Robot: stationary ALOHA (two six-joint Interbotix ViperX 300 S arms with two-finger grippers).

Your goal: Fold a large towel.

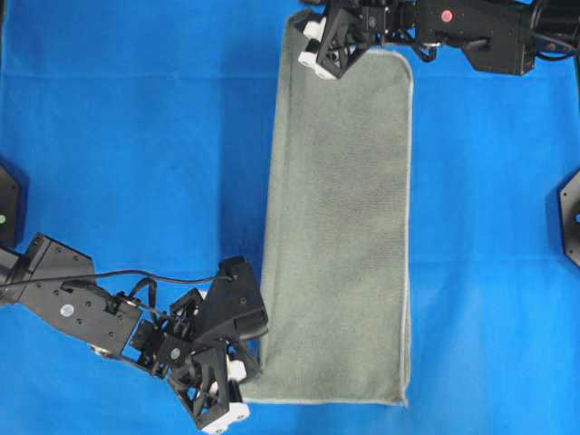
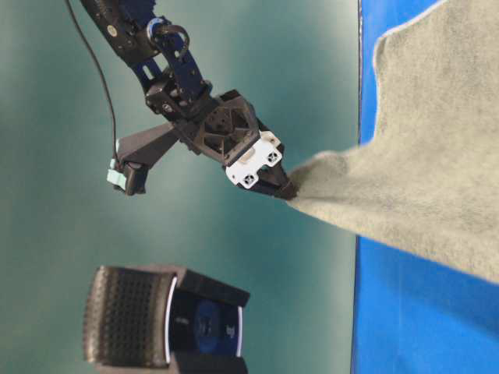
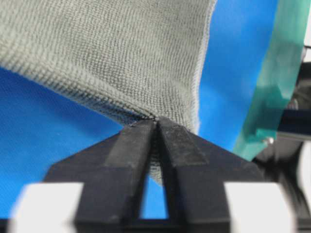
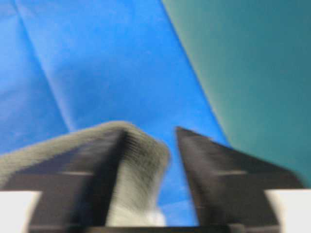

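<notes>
The grey-green towel [image 1: 340,227] lies on the blue cloth as a long narrow strip running from far to near. My left gripper [image 1: 243,391] is at its near left corner, shut on the towel's edge. The left wrist view shows the two black fingertips [image 3: 156,120] pinching the towel [image 3: 107,53]. At table level that corner of the towel [image 2: 421,156] is pulled up off the table to the left gripper [image 2: 284,191]. My right gripper [image 1: 308,45] is at the far left corner, open. A fold of towel [image 4: 141,160] lies against one finger, and blue cloth shows in the right gripper's [image 4: 150,133] gap.
The blue cloth [image 1: 136,136] covers the table around the towel. Black mounts sit at the right edge [image 1: 569,213] and the left edge [image 1: 7,204]. A black webcam [image 2: 171,319] stands beyond the table edge near the left gripper, against a green wall.
</notes>
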